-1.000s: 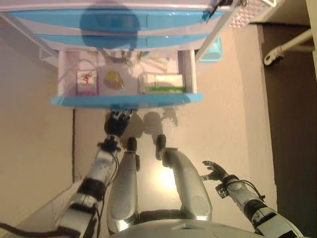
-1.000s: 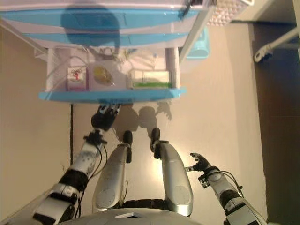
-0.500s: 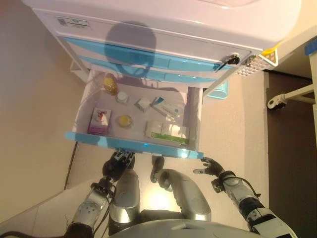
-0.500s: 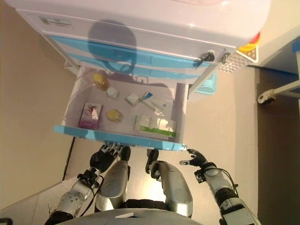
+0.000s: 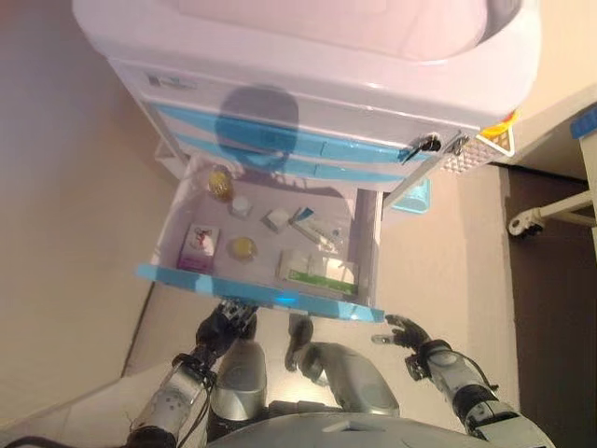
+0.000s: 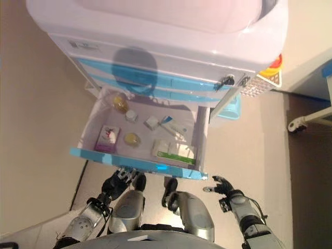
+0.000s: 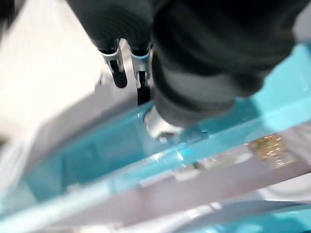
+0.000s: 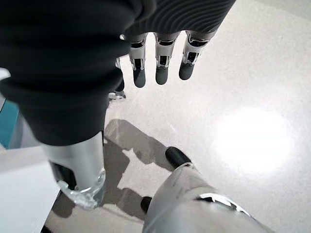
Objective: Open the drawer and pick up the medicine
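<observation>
The white cart's lower drawer (image 5: 262,295), with a blue front, stands pulled out. Inside lie a pink box (image 5: 200,247), a round yellow item (image 5: 242,246), a green-and-white box (image 5: 317,271), a small white box (image 5: 276,219), a blue-and-white box (image 5: 315,227) and a yellow bottle (image 5: 220,184). My left hand (image 5: 224,322) is just under the drawer front, fingers (image 7: 118,77) relaxed and pointing up at the blue edge. My right hand (image 5: 403,333) is open and empty, below the drawer's right corner, its fingers (image 8: 161,72) over bare floor.
The white cart (image 5: 308,56) has two shut blue drawers above the open one and a key in a lock (image 5: 424,145) at its right edge. A light blue bin (image 5: 417,194) stands behind the drawer's right side. A white castor leg (image 5: 527,219) stands on dark floor at the right.
The camera has tilted up, so the whole cart and the drawer's inside now show. My left hand stays under the drawer front. My right hand has risen towards the drawer's right corner.
</observation>
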{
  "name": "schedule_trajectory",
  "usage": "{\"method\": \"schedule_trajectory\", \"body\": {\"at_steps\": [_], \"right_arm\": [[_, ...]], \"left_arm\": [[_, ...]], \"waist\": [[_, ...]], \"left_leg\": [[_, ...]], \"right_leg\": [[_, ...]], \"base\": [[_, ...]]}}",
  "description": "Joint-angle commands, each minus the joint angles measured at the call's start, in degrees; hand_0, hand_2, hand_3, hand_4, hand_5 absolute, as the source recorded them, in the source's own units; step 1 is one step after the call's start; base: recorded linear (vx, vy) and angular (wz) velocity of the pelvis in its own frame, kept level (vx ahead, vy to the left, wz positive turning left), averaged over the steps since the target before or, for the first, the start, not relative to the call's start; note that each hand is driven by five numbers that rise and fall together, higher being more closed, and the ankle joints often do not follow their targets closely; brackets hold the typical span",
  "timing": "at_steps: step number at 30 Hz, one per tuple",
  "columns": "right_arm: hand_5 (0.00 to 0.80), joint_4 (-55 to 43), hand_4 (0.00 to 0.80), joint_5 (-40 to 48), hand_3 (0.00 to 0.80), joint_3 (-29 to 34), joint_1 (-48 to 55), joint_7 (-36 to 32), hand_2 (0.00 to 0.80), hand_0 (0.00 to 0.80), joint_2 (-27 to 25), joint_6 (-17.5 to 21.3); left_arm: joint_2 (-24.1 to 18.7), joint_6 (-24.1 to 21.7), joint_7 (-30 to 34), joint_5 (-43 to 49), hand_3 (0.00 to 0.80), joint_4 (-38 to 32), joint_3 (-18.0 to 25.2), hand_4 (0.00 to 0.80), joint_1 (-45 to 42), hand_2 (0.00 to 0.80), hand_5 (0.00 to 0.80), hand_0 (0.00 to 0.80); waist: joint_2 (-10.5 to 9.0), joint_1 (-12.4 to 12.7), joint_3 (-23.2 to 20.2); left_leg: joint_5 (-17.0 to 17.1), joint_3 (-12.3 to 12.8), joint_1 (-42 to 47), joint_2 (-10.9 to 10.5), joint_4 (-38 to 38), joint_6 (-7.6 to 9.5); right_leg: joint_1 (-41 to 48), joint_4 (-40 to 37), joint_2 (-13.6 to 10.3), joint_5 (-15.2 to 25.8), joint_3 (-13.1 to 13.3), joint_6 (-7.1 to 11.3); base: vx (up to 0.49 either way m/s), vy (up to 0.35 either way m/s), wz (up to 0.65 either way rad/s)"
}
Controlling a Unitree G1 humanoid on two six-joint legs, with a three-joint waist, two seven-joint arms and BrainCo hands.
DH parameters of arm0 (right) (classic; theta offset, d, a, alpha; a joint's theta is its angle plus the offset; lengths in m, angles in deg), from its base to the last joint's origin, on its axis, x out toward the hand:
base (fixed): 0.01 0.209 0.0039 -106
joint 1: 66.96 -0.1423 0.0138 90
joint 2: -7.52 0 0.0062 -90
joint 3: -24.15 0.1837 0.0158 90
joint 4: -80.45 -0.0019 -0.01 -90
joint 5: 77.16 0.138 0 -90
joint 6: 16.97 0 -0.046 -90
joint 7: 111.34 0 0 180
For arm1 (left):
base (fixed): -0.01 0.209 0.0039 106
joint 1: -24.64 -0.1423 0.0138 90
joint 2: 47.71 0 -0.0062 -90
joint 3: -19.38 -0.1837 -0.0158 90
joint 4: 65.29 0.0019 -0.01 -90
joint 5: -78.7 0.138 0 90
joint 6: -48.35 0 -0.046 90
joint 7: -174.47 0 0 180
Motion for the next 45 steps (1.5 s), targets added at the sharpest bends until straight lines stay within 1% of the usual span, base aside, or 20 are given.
{"method": "schedule_trajectory", "body": {"at_steps": [1,2,3,7,10,11,12,15,18,21,22,25,28,30,31,32,33,37,41,45], "right_arm": [[0.0,6.19,0.0,-1.82,0.0,1.37,3.24,0.47,0.0,0.0,-6.52,2.76],[0.0,6.34,0.0,-1.92,0.0,1.56,3.36,0.47,0.0,0.0,-6.6,3.06],[0.0,6.46,0.0,-1.99,0.0,1.99,3.61,0.53,0.0,0.0,-6.76,3.52],[0.0,7.23,0.0,-1.68,0.0,2.33,3.58,0.46,0.0,0.0,-6.98,5.39],[0.0,8.01,0.0,-0.89,0.0,2.29,3.47,0.69,0.0,0.0,-7.08,6.63],[0.0,8.18,0.0,-0.62,0.0,2.11,3.43,0.9,0.0,0.0,-6.97,6.88],[0.0,8.39,0.0,-0.38,0.0,2.06,3.41,1.07,0.0,0.0,-6.87,7.17],[0.0,8.59,0.0,1.59,0.0,1.88,3.28,2.52,0.0,0.0,-6.43,8.06],[0.0,8.65,0.0,3.5,0.0,2.37,2.87,6.36,0.0,0.0,-6.31,10.12],[0.0,6.83,0.0,5.67,0.0,3.65,2.25,11.43,0.0,0.0,-6.97,12.77],[0.0,4.92,0.0,6.47,0.0,4.68,1.93,14.24,0.0,0.0,-7.67,13.58],[0.0,-4.37,0.0,6.95,0.0,7.21,1.89,18.83,0.0,0.0,-9.79,13.66],[0.0,-19.55,0.0,6.11,0.0,9.26,2.61,22.0,0.0,0.0,-11.24,12.98],[0.0,-29.34,0.0,4.34,0.0,9.68,3.42,22.56,0.0,0.0,-11.79,11.96],[0.0,-34.57,0.0,2.89,0.0,10.03,3.89,22.04,0.0,0.0,-11.84,11.54],[0.0,-38.61,0.0,1.34,0.0,10.31,4.37,21.0,0.0,0.0,-11.71,12.39],[0.0,-41.09,0.0,1.13,0.0,10.37,4.72,20.4,0.0,0.0,-11.6,12.61],[0.0,-51.84,0.0,0.8,0.0,9.43,5.97,15.93,0.0,0.0,-12.16,15.71],[0.0,-60.75,0.0,1.5,0.0,7.03,7.15,9.2,0.0,0.0,-13.42,17.73],[0.0,-66.63,0.0,0.75,0.0,3.66,7.0,5.22,0.0,0.0,-15.88,19.43]], "left_arm": [[-7.35,-14.49,-7.79,8.55,0.0,5.98,11.16,0.0,-3.42,0.0,0.0,0.0],[-7.26,-14.76,-7.89,9.82,0.0,7.31,11.11,0.0,-3.42,0.0,0.0,0.0],[-7.09,-15.24,-10.2,14.86,0.0,9.98,10.91,0.0,-3.38,0.0,0.0,0.0],[-7.55,-15.75,-16.16,25.09,0.0,18.72,8.13,0.0,-2.05,0.0,0.0,0.0],[-7.99,-16.29,-18.97,29.65,0.0,24.52,6.31,0.0,0.01,0.0,0.0,0.0],[-8.19,-15.43,-19.84,30.54,0.0,25.88,5.8,0.0,0.78,0.0,0.0,0.0],[-8.23,-15.78,-20.46,31.43,0.0,27.55,5.34,0.0,1.39,0.0,0.0,0.0],[-8.5,-15.45,-22.84,35.63,0.0,33.15,3.19,0.0,4.14,0.0,0.0,0.0],[-8.58,-15.71,-22.96,38.01,0.0,39.93,1.61,0.0,7.16,0.0,0.0,0.0],[-8.84,-13.8,-22.4,39.82,0.0,42.54,0.53,0.0,8.81,0.0,0.0,0.0],[-8.81,-13.04,-21.44,40.72,0.0,43.32,-0.12,0.0,8.99,0.0,0.0,0.0],[-8.4,-11.31,-20.06,41.72,0.0,44.32,-0.83,0.0,8.72,0.0,0.0,0.0],[-7.99,-9.9,-17.63,43.23,0.0,44.47,-1.81,0.0,8.17,0.0,0.0,0.0],[-7.65,-9.11,-16.47,42.96,0.0,44.04,-1.72,0.0,7.87,0.0,0.0,0.0],[-7.24,-8.86,-16.36,42.52,0.0,43.83,-1.62,0.0,7.73,0.0,0.0,0.0],[-6.9,-8.55,-16.55,42.36,0.0,43.58,-1.36,0.0,7.74,0.0,0.0,0.0],[-6.75,-8.47,-16.52,42.25,0.0,43.49,-1.2,0.0,7.82,0.0,0.0,0.0],[-5.92,-8.02,-16.36,40.5,0.0,43.76,-0.57,0.0,8.25,0.0,0.0,0.0],[-5.18,-8.07,-16.09,39.56,0.0,44.82,0.11,0.0,8.43,0.0,0.0,0.0],[-4.87,-8.4,-16.38,38.15,0.0,45.11,0.04,0.0,7.75,0.0,0.0,0.0]], "waist": [[4.35,2.04,-10.73],[4.31,1.91,-10.69],[4.22,1.65,-10.58],[3.81,0.22,-10.26],[3.27,-0.97,-10.12],[3.05,-1.32,-9.97],[2.83,-1.59,-9.86],[1.76,-2.74,-9.46],[0.6,-3.96,-8.9],[-0.56,-5.05,-7.92],[-1.05,-5.6,-7.5],[-2.09,-7.06,-6.47],[-3.18,-9.09,-5.5],[-3.67,-10.2,-5.02],[-4.06,-10.84,-4.76],[-4.48,-11.36,-4.53],[-4.76,-11.6,-4.39],[-6.12,-12.5,-3.43],[-6.91,-12.59,-2.86],[-7.27,-11.79,-2.61]], "left_leg": [[1.22,1.21,-4.15,-6.91,2.07,5.75],[1.19,1.32,-4.13,-6.9,2.12,5.76],[1.08,1.54,-4.02,-6.89,2.15,5.79],[1.18,2.6,-3.7,-6.71,1.49,6.22],[1.02,3.79,-3.7,-6.42,1.25,6.51],[0.99,4.2,-3.75,-6.26,1.19,6.68],[0.96,4.53,-3.83,-6.19,1.18,6.78],[0.65,5.81,-4.03,-6.06,1.12,7.23],[0.35,7.41,-4.25,-5.91,0.99,7.78],[-0.15,8.73,-4.93,-5.64,1.43,8.29],[-0.36,9.27,-5.26,-5.58,1.62,8.49],[-0.95,10.92,-6.28,-5.17,2.23,9.0],[-1.34,12.52,-7.34,-4.73,2.6,9.47],[-1.43,13.37,-7.95,-4.59,2.75,9.71],[-1.52,13.89,-8.47,-4.48,3.04,9.83],[-1.64,14.39,-9.04,-4.37,3.32,9.92],[-1.72,14.65,-9.46,-4.38,3.52,9.99],[-2.28,15.64,-11.13,-4.57,4.4,10.28],[-2.58,15.91,-11.93,-4.79,4.44,10.23],[-2.6,15.59,-12.19,-5.04,3.97,10.15]], "right_leg": [[3.37,-0.8,-5.38,2.36,2.88,5.47],[3.39,-0.87,-5.37,2.42,2.93,5.49],[3.43,-1.06,-5.37,2.54,3.08,5.61],[2.98,-1.81,-5.02,3.38,4.12,6.2],[2.34,-2.3,-4.68,3.94,5.03,6.62],[2.04,-2.31,-4.52,4.14,5.37,6.75],[1.82,-2.41,-4.42,4.35,5.56,6.89],[1.0,-3.21,-4.2,5.54,6.65,7.64],[-0.04,-4.03,-4.04,7.01,7.96,8.56],[-1.01,-5.14,-3.91,8.88,9.49,9.55],[-1.42,-5.72,-3.92,9.8,10.07,9.98],[-2.97,-6.55,-3.78,11.77,12.04,10.84],[-5.35,-6.59,-3.52,13.51,14.18,11.6],[-6.63,-6.44,-3.34,14.16,15.18,11.9],[-7.47,-6.26,-3.26,14.45,15.76,12.08],[-8.17,-6.2,-3.2,14.7,16.26,12.26],[-8.63,-6.22,-3.18,14.92,16.54,12.38],[-10.25,-6.54,-3.14,15.69,17.75,12.78],[-10.85,-7.02,-3.1,15.96,18.35,12.91],[-10.59,-7.64,-3.14,15.84,18.32,12.91]], "base": [[0.064,0.026,0.11],[0.072,0.025,0.07],[0.067,0.026,0.03],[0.065,0.027,-0.02],[0.053,0.016,-0.24],[0.037,0.0,-0.22],[0.037,-0.008,-0.22],[0.027,-0.007,-0.2],[0.008,-0.018,-0.29],[-0.042,-0.05,-0.4],[-0.072,-0.047,-0.36],[-0.091,-0.007,-0.44],[-0.087,0.032,-0.51],[-0.061,0.055,-0.35],[-0.066,0.05,-0.36],[-0.068,0.041,-0.3],[-0.064,0.037,-0.21],[-0.041,0.031,-0.2],[-0.013,0.026,-0.17],[-0.003,0.003,0.03]]}}
